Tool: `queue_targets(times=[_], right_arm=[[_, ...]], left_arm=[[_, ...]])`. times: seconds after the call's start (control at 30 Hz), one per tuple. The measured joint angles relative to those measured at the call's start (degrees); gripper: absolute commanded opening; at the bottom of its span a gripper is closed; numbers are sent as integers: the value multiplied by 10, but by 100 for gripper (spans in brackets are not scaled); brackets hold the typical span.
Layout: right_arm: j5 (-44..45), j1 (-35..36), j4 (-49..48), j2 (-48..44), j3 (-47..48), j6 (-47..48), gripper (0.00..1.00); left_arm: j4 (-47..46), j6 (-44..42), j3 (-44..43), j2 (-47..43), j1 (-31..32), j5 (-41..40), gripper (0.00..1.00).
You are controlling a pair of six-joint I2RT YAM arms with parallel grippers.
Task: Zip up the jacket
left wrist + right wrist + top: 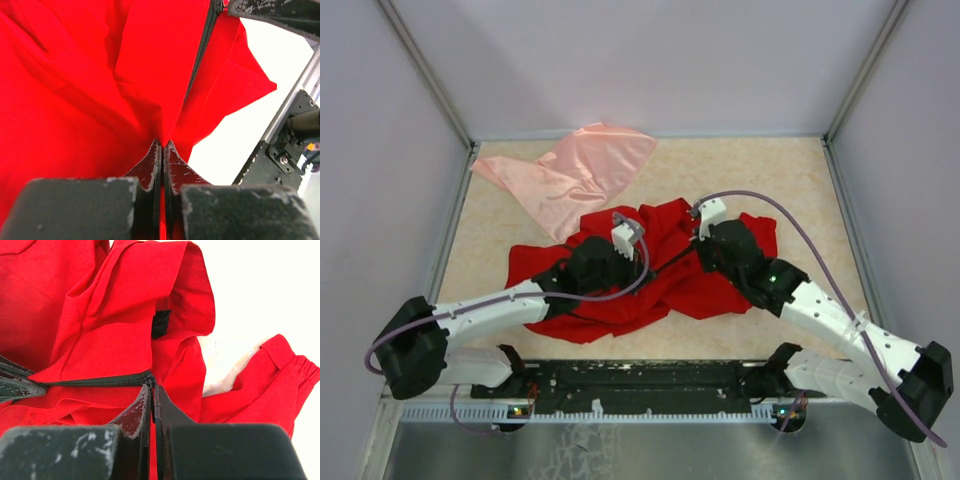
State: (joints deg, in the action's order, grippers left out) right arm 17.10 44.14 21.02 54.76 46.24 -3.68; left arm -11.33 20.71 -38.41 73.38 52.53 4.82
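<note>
The red jacket [665,285] lies crumpled on the table's middle, a sleeve cuff [295,372] lying off to one side. Its black zipper [672,262] runs taut between my two grippers. My left gripper [163,143] is shut on a fold of red fabric at the zipper's lower end; the zipper [199,57] runs away from it toward the right gripper's fingers [270,10]. My right gripper [152,386] is shut on the slider at the end of the closed zipper [100,381]. The left gripper's fingertips [17,385] show at the zipper's far end.
A pale pink shiny cloth [580,175] lies at the back left, its corner touching the jacket. Grey walls [390,150] enclose the table on three sides. A black rail [650,380] with the arm bases runs along the near edge.
</note>
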Motion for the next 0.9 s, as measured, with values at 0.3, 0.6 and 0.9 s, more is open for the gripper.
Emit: queue_targets(times=[0.3,0.6,0.9], right_arm=[[22,-4,-15,-4,8,-8,0],[66,-129,-39,-22,7,-27,0],[72,-301,-77,-4,6,-81,0]], left_arm=[[30,-3,5,-50,6,-90,27],[78,-8,7,-72,-4,-130,66],[60,4,44,-130,-71,-140,82]])
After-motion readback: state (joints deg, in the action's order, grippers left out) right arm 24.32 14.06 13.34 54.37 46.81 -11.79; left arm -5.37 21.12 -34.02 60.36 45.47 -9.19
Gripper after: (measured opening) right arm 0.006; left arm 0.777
